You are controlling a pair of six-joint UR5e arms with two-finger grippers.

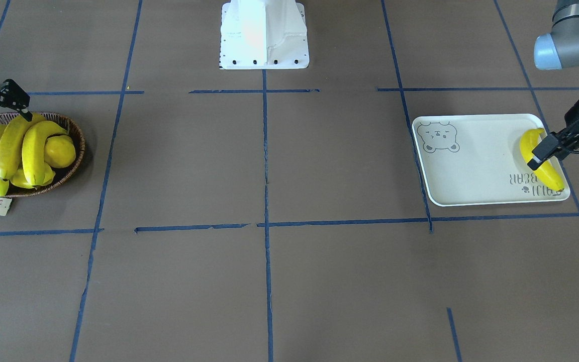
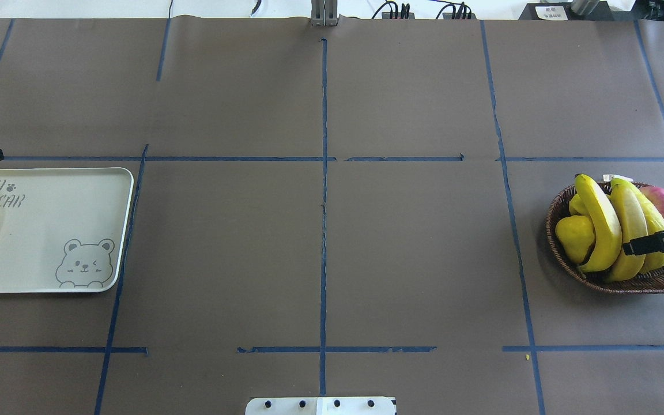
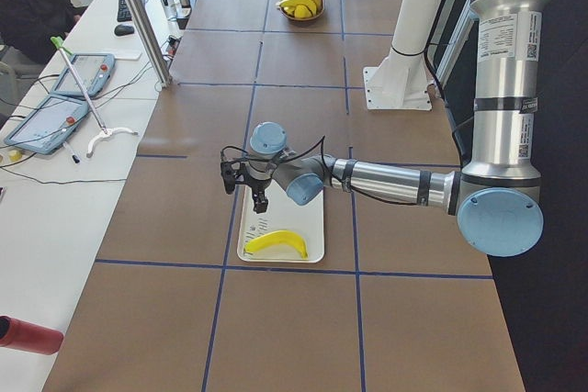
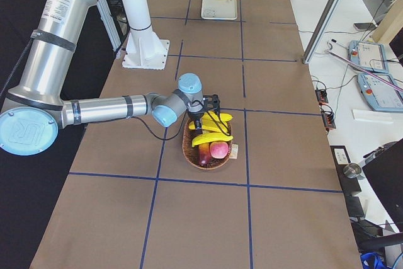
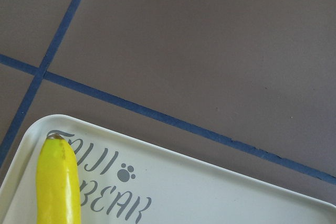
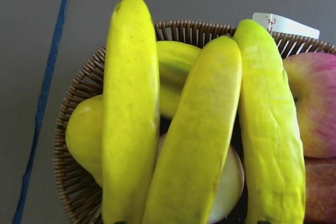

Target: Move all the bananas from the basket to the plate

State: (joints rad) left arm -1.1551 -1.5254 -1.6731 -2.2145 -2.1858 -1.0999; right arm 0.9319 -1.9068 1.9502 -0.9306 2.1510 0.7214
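Three bananas (image 1: pixel 15 146) are piled in the wicker basket (image 1: pixel 76 151) at the front-facing view's left, propped against a yellow pear-like fruit (image 1: pixel 62 151), and the right gripper (image 1: pixel 9 119) is held over their robot-side ends with fingers spread. Since they are packed side by side, a neighbour could be dragged out, or the probably light basket tipped, if one is pinched off-centre. At the right, the fourth banana (image 1: pixel 551 176) is laid near the edge of the plate (image 1: pixel 480 161) below the left gripper (image 1: pixel 538 156), which is open; it could be nudged off if the next one is set against it.
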